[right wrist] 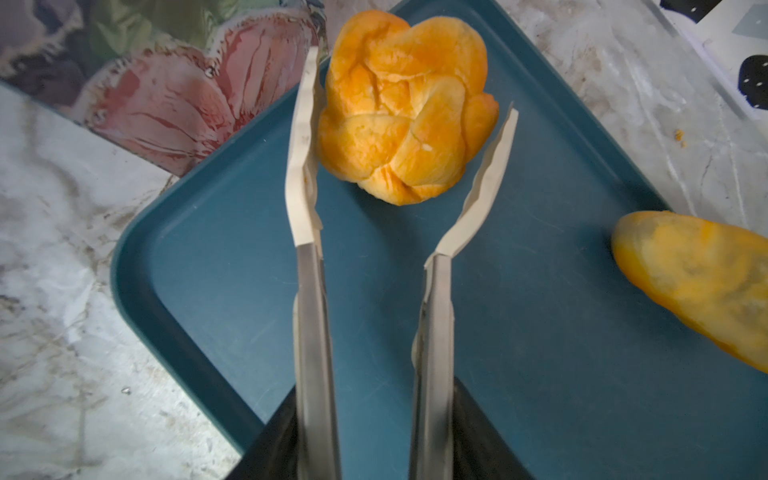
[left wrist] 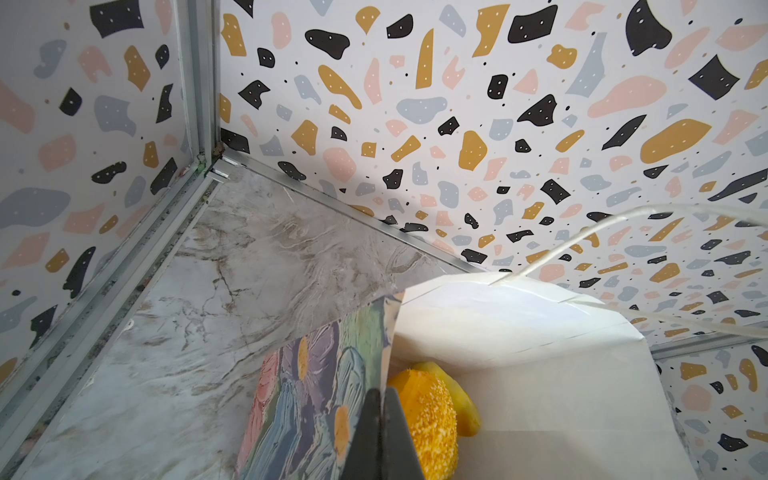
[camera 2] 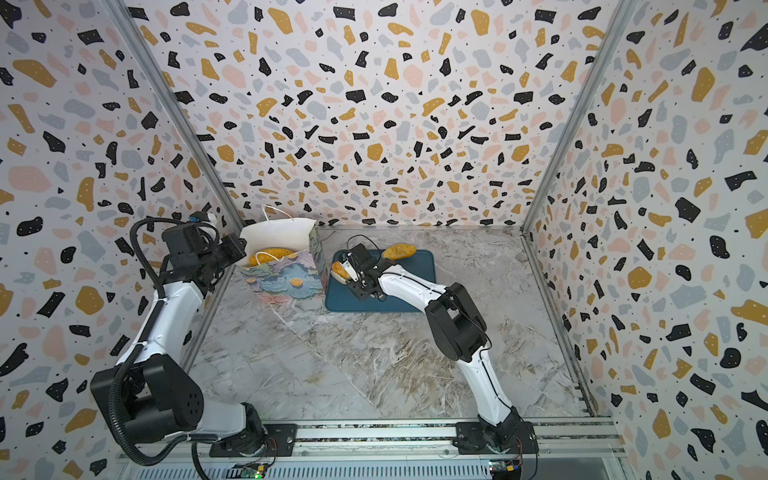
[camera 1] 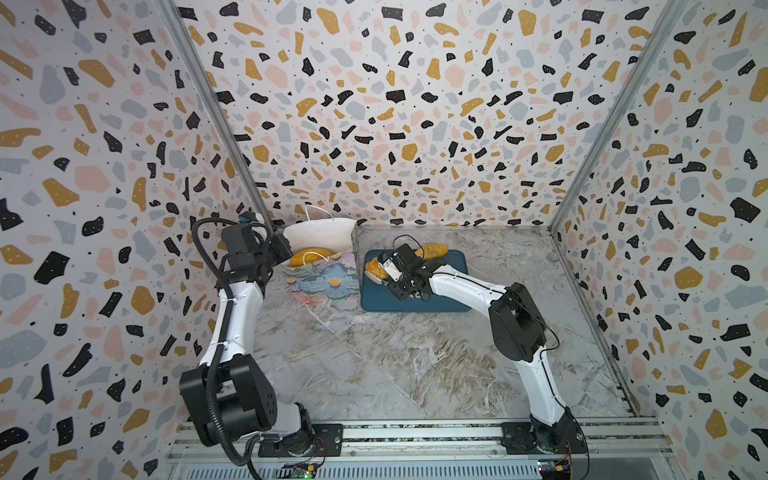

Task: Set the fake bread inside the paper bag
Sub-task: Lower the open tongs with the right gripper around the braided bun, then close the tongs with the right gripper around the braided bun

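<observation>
Right wrist view: our right gripper (right wrist: pixel 374 432) is clamped on the handles of the tongs (right wrist: pixel 309 291). The tong tips straddle the knotted roll (right wrist: pixel 403 108), which lies on the blue tray (right wrist: pixel 519 332) at the corner nearest the paper bag (right wrist: pixel 166 95). One tip looks to be touching the roll's side and the other stands just clear, so we judge the squeeze unfinished. To do it well, we'd nudge sideways so both tips meet the roll together; otherwise the closing tip shoves it across the tray. The roll is glossy and lumpy, so we expect it to spin or squirt out if pinched off-centre. Squeeze only until it's firm, then lift straight up before swinging. In the left wrist view, our left gripper (left wrist: pixel 380 436) is pinched tight on the top edge of the bag's side wall, holding the mouth open. The seeded loaf (left wrist: pixel 428 415) and another yellow piece already sit inside. We'd carry the roll in clear of the cord handle (left wrist: pixel 561 245), since it could snag the tongs, and let go low. A long roll (right wrist: pixel 698 282) lies at the tray's edge, not yet bagged.
</observation>
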Controlling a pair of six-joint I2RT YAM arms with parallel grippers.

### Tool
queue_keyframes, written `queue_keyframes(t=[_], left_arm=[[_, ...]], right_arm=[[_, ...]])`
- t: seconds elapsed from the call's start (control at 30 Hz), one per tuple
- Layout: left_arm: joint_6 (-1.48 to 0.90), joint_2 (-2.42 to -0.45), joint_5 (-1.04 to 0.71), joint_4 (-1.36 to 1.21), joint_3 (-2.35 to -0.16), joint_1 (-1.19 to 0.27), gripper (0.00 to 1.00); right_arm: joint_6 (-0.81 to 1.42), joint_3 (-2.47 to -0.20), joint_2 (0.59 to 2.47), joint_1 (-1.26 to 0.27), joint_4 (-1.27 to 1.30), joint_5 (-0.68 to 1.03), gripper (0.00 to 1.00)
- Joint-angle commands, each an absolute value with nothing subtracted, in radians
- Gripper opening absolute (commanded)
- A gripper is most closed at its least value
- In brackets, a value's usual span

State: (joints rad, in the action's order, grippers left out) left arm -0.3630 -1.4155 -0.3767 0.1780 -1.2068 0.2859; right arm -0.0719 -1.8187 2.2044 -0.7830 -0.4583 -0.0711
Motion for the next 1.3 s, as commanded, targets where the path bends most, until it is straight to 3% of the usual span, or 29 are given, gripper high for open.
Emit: queue_keyframes(t=[0.0,0.2,0.47,1.27], left_arm=[[-0.366,-1.399,-0.391,0.15,-1.211,0.285,0.0],[-0.367,-1.399,-0.393,0.149,-1.21,0.285,0.0],[-0.367,-1.398,-0.392,0.149,-1.21,0.285,0.0],[-0.365,-1.391,-0.388,0.15,-1.209,0.285,0.0]], right_arm=[[-0.058,-1.859,2.196,-0.782,-0.473,-0.06,0.51],[-0.056,-1.87,2.206,-0.783,-0.49,-0.062,0.51],[-0.048,-1.852,2.175,-0.784,-0.488,-0.06,0.41],[0.088,-1.532,1.912,-0.784,-0.333,0.012,0.33]])
